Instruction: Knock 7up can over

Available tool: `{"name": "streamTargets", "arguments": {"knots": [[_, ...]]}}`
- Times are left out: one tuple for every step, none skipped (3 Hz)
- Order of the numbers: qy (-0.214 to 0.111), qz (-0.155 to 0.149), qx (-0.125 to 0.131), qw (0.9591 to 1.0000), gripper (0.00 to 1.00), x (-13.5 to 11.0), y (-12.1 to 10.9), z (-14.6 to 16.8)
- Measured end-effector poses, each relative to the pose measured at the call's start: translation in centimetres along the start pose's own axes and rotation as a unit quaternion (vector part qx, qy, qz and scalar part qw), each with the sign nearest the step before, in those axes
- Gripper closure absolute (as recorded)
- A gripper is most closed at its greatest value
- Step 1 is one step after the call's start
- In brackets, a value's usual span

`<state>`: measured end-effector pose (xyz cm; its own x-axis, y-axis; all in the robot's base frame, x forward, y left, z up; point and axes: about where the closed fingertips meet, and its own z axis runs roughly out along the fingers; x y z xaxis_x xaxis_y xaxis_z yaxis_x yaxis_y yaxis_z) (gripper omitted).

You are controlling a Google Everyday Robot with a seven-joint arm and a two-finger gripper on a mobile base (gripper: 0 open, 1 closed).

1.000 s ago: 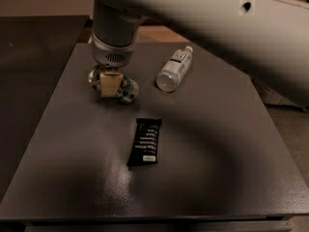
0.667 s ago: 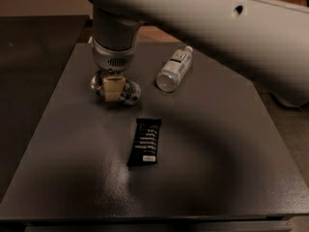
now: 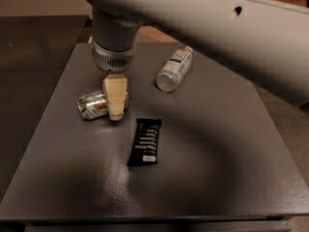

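The 7up can [image 3: 94, 105] lies on its side on the dark grey table [image 3: 203, 168], left of centre, its silver end pointing left. My gripper [image 3: 115, 115] hangs from the big grey arm directly over the can's right end, its beige finger [image 3: 115, 96] in front of the can and hiding part of it.
A clear plastic water bottle [image 3: 174, 69] lies on its side at the back, right of the gripper. A flat black snack bar wrapper [image 3: 145, 141] lies just in front and right of the can. The table's left edge is close to the can.
The gripper has opened fully. The can now lies on its side, sticking out to the left of the finger.
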<state>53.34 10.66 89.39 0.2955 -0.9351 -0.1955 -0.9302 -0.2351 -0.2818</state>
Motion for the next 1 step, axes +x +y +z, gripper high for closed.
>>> {"name": "streamTargets", "arguments": {"knots": [[0.000, 0.000, 0.000, 1.0000, 0.00, 0.00, 0.00, 0.00]]}}
